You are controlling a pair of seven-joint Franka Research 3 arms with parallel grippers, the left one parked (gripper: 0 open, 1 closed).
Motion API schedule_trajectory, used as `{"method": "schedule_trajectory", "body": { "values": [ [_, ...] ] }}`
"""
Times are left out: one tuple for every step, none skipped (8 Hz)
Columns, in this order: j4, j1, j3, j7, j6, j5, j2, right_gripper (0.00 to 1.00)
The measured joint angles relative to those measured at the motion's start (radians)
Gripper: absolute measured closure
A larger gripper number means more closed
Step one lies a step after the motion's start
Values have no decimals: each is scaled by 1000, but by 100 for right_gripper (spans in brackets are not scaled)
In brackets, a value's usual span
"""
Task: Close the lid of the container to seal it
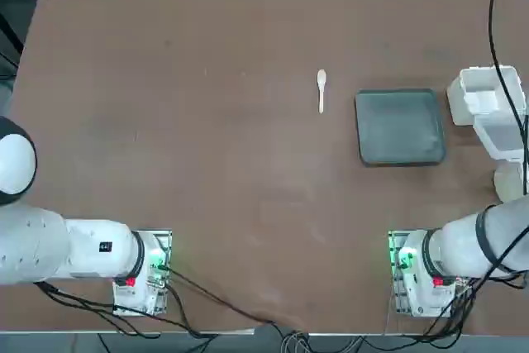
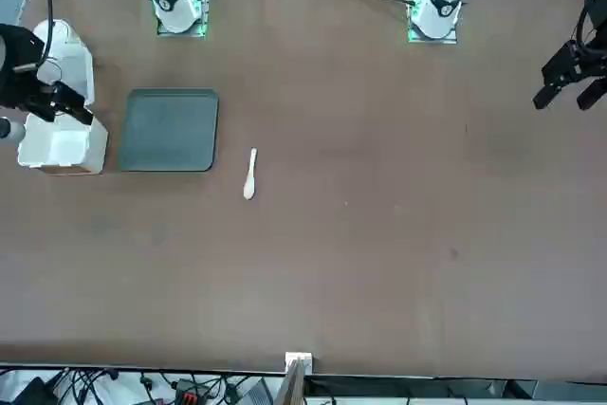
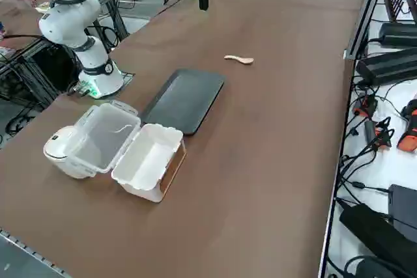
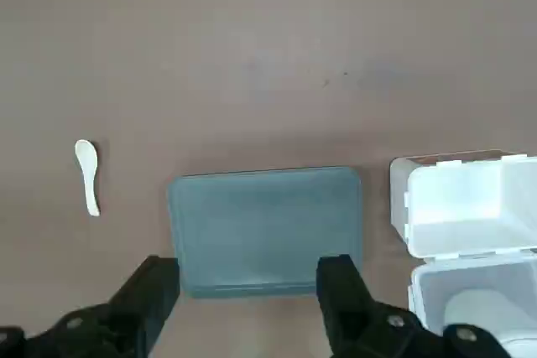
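- Plainly, the container [image 3: 148,161] sits open on the table [image 3: 260,135], just beside the dark grey tray [image 3: 185,99] at its short side.
- Its lid [image 3: 103,136] is swung back flat, toward the arms' bases.
- The right gripper [image 4: 250,295] hangs above the tray's near edge, fingers [image 4: 340,282] wide apart, holding nothing.
- A white spoon [image 1: 321,89] lies beyond the tray's opposite side.
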Motion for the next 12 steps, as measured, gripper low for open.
{"method": "schedule_trajectory", "body": {
  "values": [
    [0, 0, 0, 0, 0, 0, 0, 0],
    [0, 0, 0, 0, 0, 0, 0, 0],
    [0, 1, 0, 0, -1, 0, 2, 0],
    [-3, 8, 0, 0, -8, -1, 10, 0],
    [-15, 31, 1, 7, -27, -24, 25, 0],
    [-51, 58, 1, 37, -41, -61, 38, 0],
    [-102, 81, 2, 73, -44, -91, 47, 0],
    [-160, 102, 2, 117, -48, -122, 49, 0],
    [-222, 127, 2, 172, -54, -171, 49, 0],
    [-296, 167, 3, 260, -56, -259, 50, 0],
    [-384, 214, 3, 381, -54, -347, 59, 0],
    [-474, 251, 5, 494, -41, -392, 76, 2]
  ]
}}
